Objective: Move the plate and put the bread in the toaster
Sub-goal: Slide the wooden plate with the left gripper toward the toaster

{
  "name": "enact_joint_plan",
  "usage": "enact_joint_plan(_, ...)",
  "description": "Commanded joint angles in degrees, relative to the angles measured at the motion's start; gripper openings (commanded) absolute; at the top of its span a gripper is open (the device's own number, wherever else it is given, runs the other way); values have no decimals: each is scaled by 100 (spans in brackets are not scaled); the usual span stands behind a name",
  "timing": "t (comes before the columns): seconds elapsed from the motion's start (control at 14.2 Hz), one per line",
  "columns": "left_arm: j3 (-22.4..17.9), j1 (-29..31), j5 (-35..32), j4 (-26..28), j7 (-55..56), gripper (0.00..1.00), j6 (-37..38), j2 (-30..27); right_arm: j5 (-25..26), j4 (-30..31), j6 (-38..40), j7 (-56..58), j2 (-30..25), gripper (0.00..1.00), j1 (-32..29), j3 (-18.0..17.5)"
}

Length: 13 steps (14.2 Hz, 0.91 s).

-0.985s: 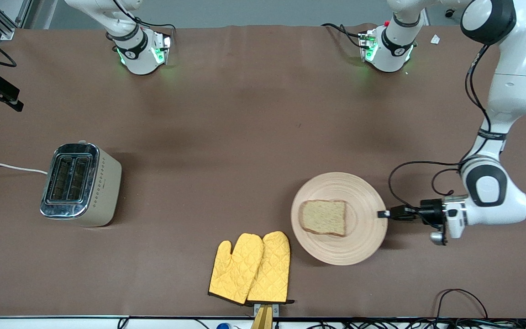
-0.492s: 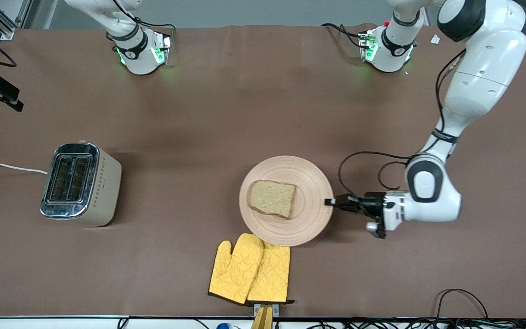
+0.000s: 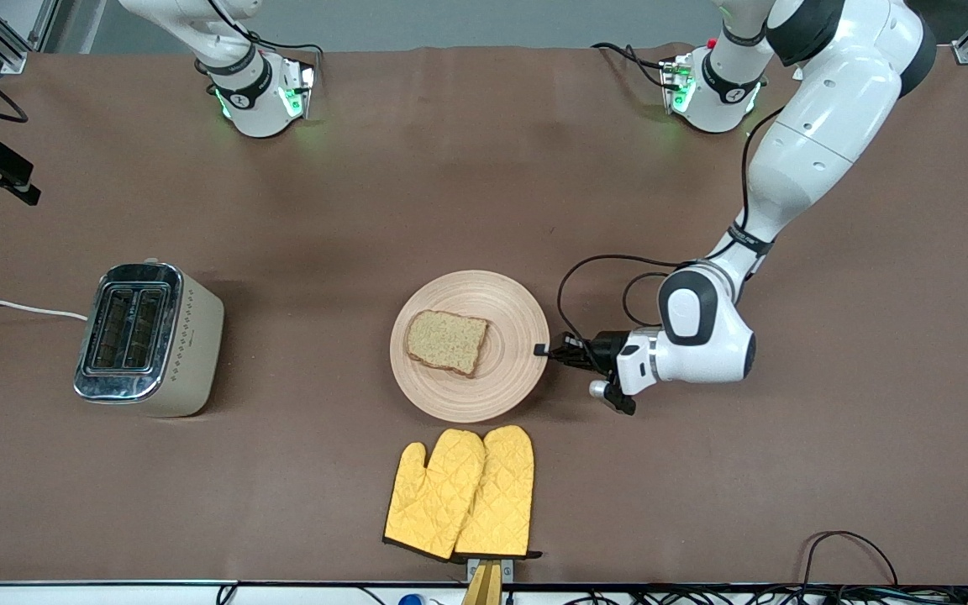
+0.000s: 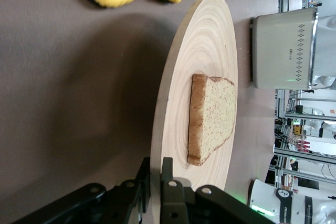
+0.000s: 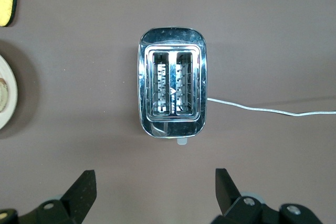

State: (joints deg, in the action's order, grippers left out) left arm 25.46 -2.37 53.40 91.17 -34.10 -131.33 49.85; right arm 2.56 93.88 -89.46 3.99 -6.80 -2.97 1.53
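The beige wooden plate [image 3: 502, 370] is held up above mid-table with the brown bread [image 3: 447, 342] slice on it. My left gripper [image 3: 541, 349] is shut on the plate's rim at the side toward the left arm's end. In the left wrist view the fingers [image 4: 168, 167] clamp the plate [image 4: 210, 51] edge, with the bread [image 4: 212, 116] just past them. The toaster [image 3: 148, 339] stands toward the right arm's end, slots up and empty. My right gripper [image 5: 155, 182] is open and empty, hanging above the toaster [image 5: 172, 82]; it is at the left edge of the front view.
A pair of yellow oven mitts [image 3: 463, 491] lies nearer the front camera than the plate, close to the table's edge. The toaster's white cord [image 3: 13, 307] trails off toward the right arm's end of the table.
My left gripper has carried the plate with the bread toward the toaster and a little farther from the front camera, past the mitts. The toaster has not moved.
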Motion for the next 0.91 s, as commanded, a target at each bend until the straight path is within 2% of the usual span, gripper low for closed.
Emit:
enact_joint_plan(0.0, 64, -88, 424, 146, -123, 0, -94, -63, 25, 8, 25, 76, -41, 100, -90, -39)
enact_joint_plan(0.28, 64, -334, 803, 278, -167, 0, -489, 15, -36, 8, 7, 58, -15, 100, -108, -39)
enact_joint_plan(0.35, 64, -335, 864, 313, -167, 4, -534, 16, -36, 8, 16, 67, -15, 100, -99, -48)
enact_joint_plan(0.42, 64, -343, 891, 340, -159, 16, -552, -1, -36, 8, 25, 102, -15, 100, -81, -48)
enact_joint_plan(0.49, 46, -361, 891, 340, -115, 56, -560, -19, -36, 16, 25, 250, -15, 100, -81, -48)
enact_joint_plan(0.56, 46, -344, 883, 331, -89, 83, -630, -37, -28, 34, 34, 408, 3, 100, -73, -56)
enact_joint_plan(0.63, 38, -256, 874, 322, -71, 100, -666, -63, -28, 25, 34, 479, 72, 100, -64, -56)
enact_joint_plan(0.84, -41, 86, 778, 252, 428, 100, -666, -378, -36, 25, 16, 392, 91, 100, -46, -65)
